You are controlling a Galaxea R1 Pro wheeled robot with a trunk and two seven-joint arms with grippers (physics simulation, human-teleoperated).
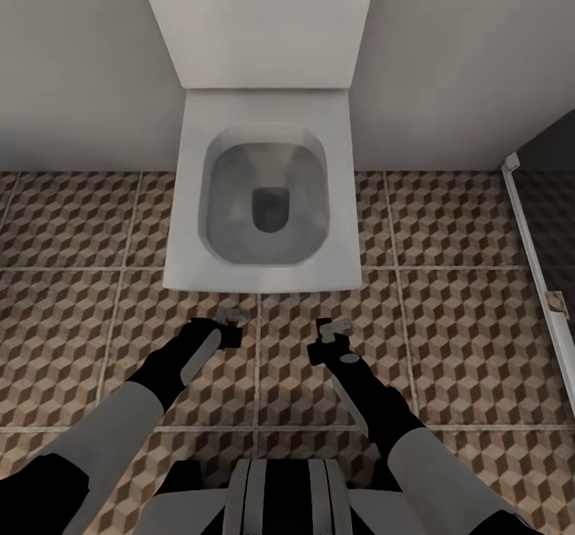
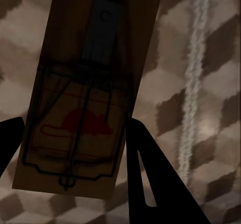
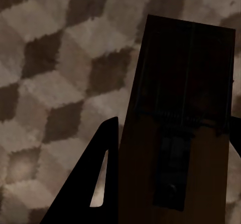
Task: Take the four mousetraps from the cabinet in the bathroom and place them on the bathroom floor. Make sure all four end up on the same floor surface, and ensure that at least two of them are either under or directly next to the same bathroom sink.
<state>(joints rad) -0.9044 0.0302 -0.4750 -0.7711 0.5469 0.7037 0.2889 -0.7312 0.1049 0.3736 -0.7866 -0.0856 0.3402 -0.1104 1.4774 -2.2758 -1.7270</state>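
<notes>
Both arms reach down over the bathroom floor (image 1: 72, 295) in front of a toilet. My left gripper (image 1: 229, 326) is shut on a mousetrap (image 2: 85, 93), a brown board with a dark wire frame and a red print, held between the dark fingers (image 2: 150, 184) just above the cube-pattern tiles. My right gripper (image 1: 331, 337) is shut on a second mousetrap (image 3: 181, 118), which stands against one finger (image 3: 98, 179) over the same tiles. The cabinet and the sink are out of view.
A square white toilet (image 1: 263, 200) with its cistern against the pale wall stands straight ahead, its front rim just beyond both grippers. A glass shower screen edge (image 1: 531, 239) runs along the right. Patterned floor stretches to the left and right of the toilet.
</notes>
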